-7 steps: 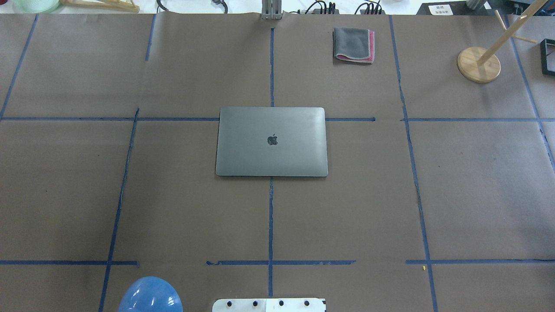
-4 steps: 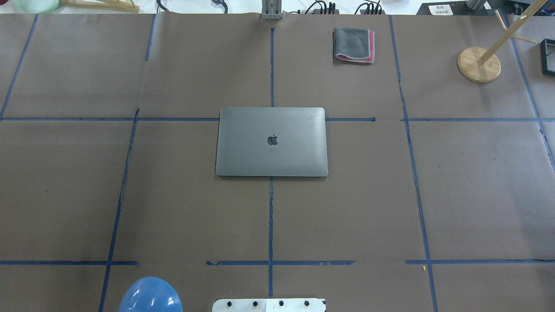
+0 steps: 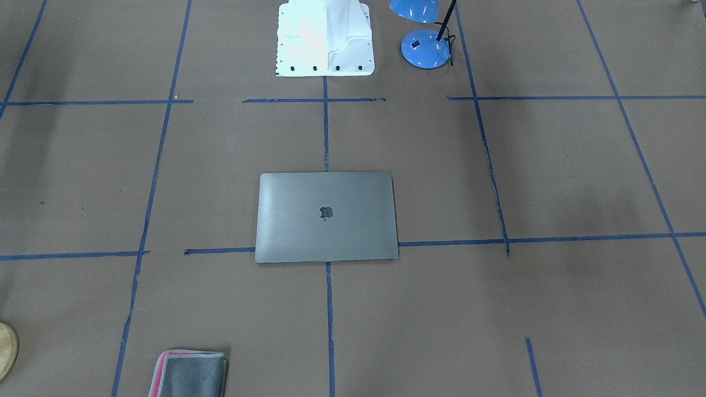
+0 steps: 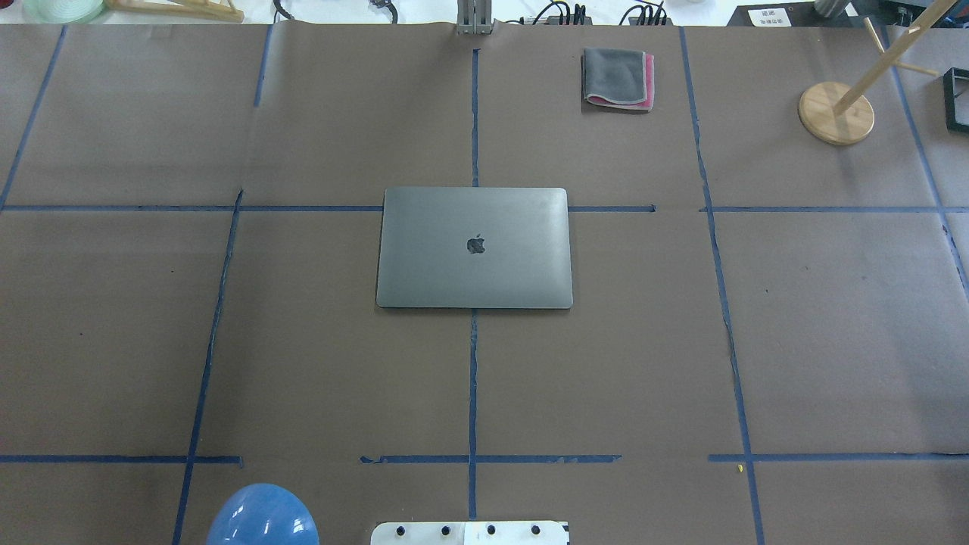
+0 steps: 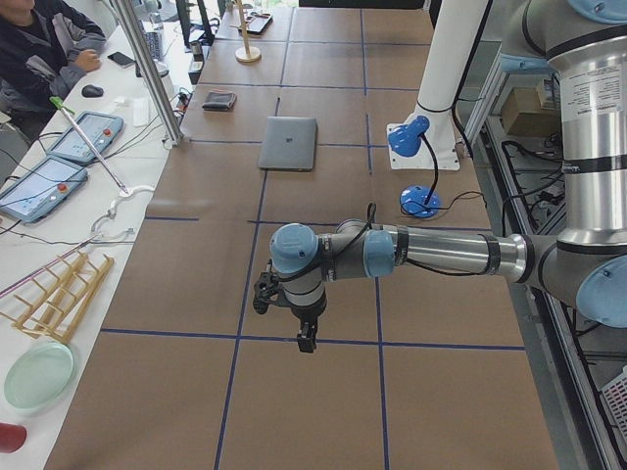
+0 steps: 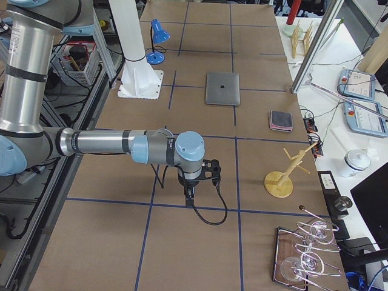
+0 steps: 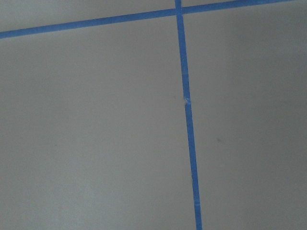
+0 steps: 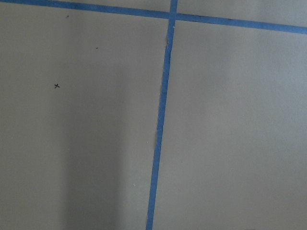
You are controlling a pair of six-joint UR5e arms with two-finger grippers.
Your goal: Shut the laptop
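Note:
The space-grey laptop (image 4: 475, 247) lies flat in the middle of the table with its lid down and the dark apple logo facing up; it also shows in the front-facing view (image 3: 326, 216) and both side views (image 5: 289, 143) (image 6: 222, 89). Neither gripper is near it. My left gripper (image 5: 306, 338) hangs over bare paper far from the laptop and shows only in the left side view; I cannot tell whether it is open. My right gripper (image 6: 190, 195) likewise shows only in the right side view; I cannot tell its state. Both wrist views show only brown paper and blue tape.
A folded grey-and-pink cloth (image 4: 617, 78) lies at the far side. A blue desk lamp (image 3: 424, 47) stands beside the white robot base (image 3: 324, 38). A wooden stand (image 4: 835, 112) and a black frame (image 4: 955, 98) are at the far right.

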